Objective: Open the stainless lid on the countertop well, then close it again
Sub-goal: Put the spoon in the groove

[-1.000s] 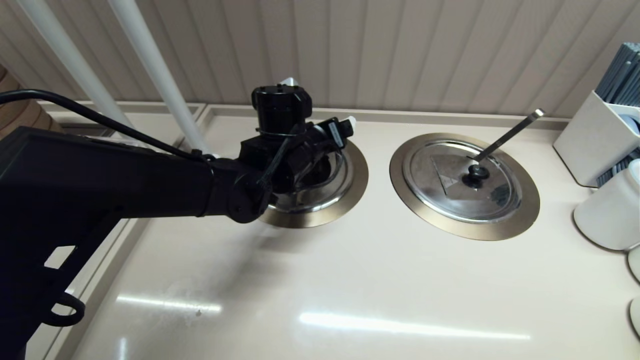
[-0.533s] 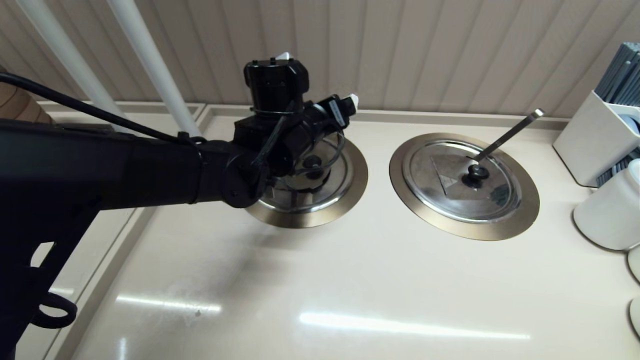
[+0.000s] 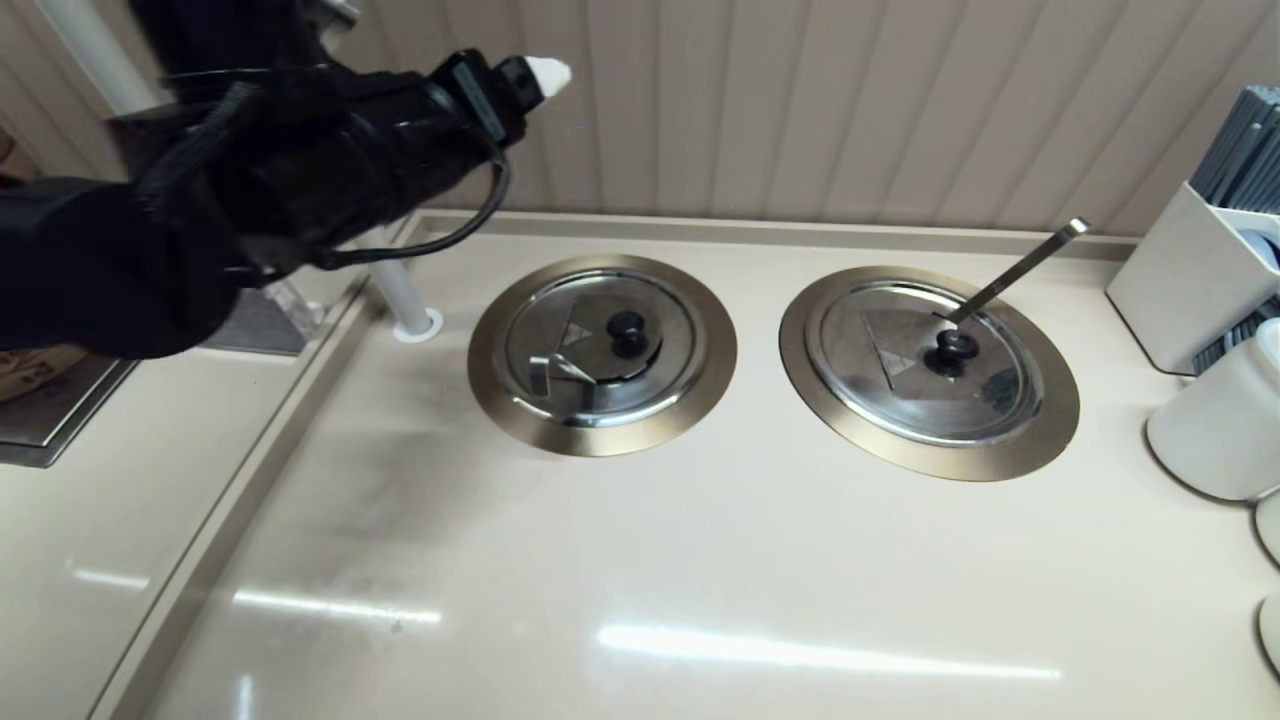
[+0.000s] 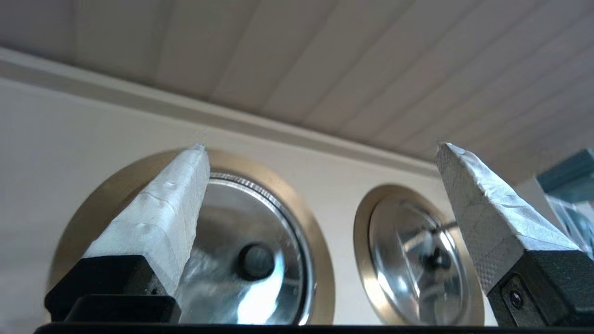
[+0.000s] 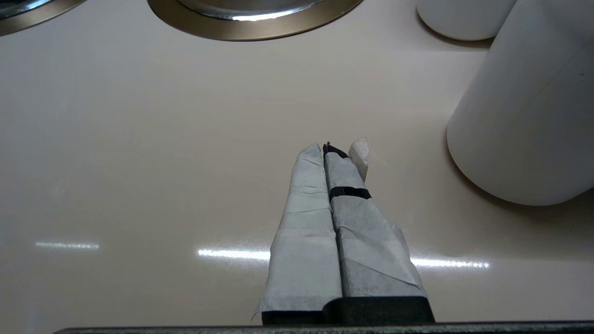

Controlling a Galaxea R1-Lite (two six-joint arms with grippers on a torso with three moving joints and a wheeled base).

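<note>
The stainless lid (image 3: 600, 345) lies flat and closed on the left countertop well, inside its bronze rim (image 3: 490, 375). Its plain black knob (image 3: 627, 325), pale triangle mark and the hook-ended ladle handle (image 3: 547, 370) all show. My left gripper (image 3: 530, 75) hangs high above the counter, up and to the left of the lid, near the wall. In the left wrist view it is open (image 4: 321, 147) and empty, with the lid (image 4: 241, 222) and knob (image 4: 255, 262) far below. My right gripper (image 5: 327, 148) is shut and empty over bare counter, out of the head view.
The twin lid (image 3: 925, 360) with its straight ladle handle (image 3: 1020, 265) sits to the right. A white box of dark utensils (image 3: 1190, 270) and a white cylinder (image 3: 1225, 420) stand at the far right. A white pole (image 3: 400, 290) rises left of the well.
My left gripper has risen from just over the lid's knob and swung up and to the left toward the wall. The lid now shows whole and lies closed.
</note>
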